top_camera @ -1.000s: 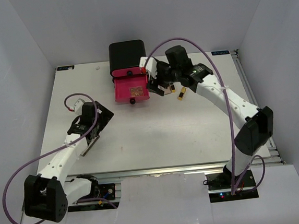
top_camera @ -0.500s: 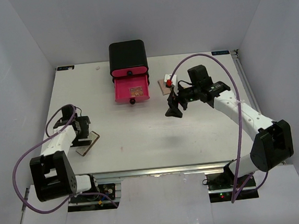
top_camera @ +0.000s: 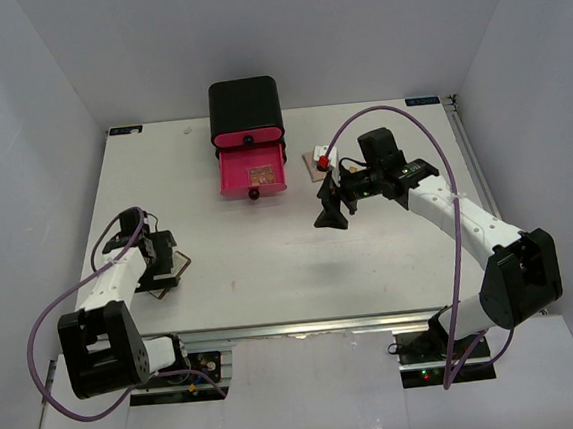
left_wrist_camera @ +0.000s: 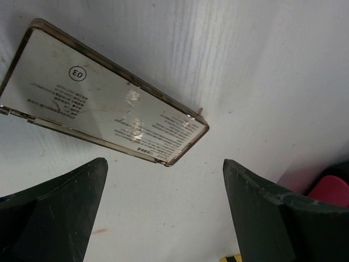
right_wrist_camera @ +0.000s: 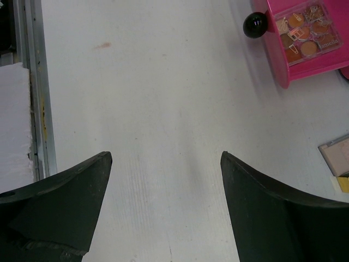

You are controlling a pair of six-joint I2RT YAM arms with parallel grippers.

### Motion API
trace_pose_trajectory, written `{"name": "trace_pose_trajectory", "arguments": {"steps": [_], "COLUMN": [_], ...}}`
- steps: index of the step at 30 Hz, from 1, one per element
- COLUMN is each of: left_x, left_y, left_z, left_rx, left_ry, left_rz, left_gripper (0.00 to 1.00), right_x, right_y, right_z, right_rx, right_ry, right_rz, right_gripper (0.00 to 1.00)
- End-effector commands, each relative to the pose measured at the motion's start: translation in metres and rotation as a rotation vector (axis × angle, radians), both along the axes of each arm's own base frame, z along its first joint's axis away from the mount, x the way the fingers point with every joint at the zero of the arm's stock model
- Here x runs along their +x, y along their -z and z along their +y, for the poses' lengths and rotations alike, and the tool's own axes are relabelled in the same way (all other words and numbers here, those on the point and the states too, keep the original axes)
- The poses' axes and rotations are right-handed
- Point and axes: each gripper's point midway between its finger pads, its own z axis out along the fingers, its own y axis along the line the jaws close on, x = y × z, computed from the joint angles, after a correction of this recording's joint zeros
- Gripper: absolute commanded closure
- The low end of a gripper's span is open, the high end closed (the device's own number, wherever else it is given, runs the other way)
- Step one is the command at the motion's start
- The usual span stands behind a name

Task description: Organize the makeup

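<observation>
A flat compact (left_wrist_camera: 103, 103) with a gold rim and a printed label lies on the white table, its corner just ahead of my left gripper (left_wrist_camera: 163, 169). That gripper is open and holds nothing. From above, the compact (top_camera: 162, 284) shows beside the left gripper (top_camera: 167, 265) near the table's left side. My right gripper (right_wrist_camera: 166, 154) hangs open over bare table, also seen from above (top_camera: 329, 216). A square eyeshadow palette (right_wrist_camera: 302, 33) lies in the open pink drawer (top_camera: 233, 179). A flat tan case (top_camera: 313, 162) lies right of the drawer.
The black box (top_camera: 245, 106) with a shut pink upper drawer stands at the back middle. The open drawer's black knob (right_wrist_camera: 255, 23) points toward the table's middle. The table's metal front rail (right_wrist_camera: 32, 82) lies left in the right wrist view.
The right gripper moved from beside the drawer toward the table's middle. The left arm folded back toward the left edge, and the compact now lies on the table beside its open fingers.
</observation>
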Motion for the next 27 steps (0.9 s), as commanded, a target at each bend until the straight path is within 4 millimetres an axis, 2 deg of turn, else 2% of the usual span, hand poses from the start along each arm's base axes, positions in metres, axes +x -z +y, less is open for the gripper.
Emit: {"name": "trace_pose_trajectory", "arguments": {"steps": [1, 6, 14, 21, 27], "left_x": [-0.016, -0.017, -0.008, 0.012, 0.019], "left_y": [0.008, 0.017, 0.031, 0.027, 0.038], "left_z": [-0.001, 0.014, 0.025, 0.043, 0.053], "left_rx": [-0.058, -0.038, -0.055, -0.030, -0.040], "left_ry": [-0.103, -0.147, -0.150, -0.144, -0.130], "left_rz": [0.054, 0.088, 0.112, 0.085, 0.145], "left_gripper": [0.02, 0.02, 0.02, 0.02, 0.02], "right_x": [-0.002, -0.004, -0.004, -0.004, -0.004], "right_y": [-0.010, -0.009, -0.009, -0.007, -0.007], "right_z": [0.005, 0.006, 0.005, 0.005, 0.004], "right_rx": [0.046, 0.049, 0.047, 0.044, 0.042], "right_ry": [-0.021, -0.027, -0.028, -0.028, -0.025], "right_rz": [-0.018, -0.011, -0.014, -0.016, -0.018], "right_gripper": [0.13, 0.12, 0.12, 0.12, 0.12]}}
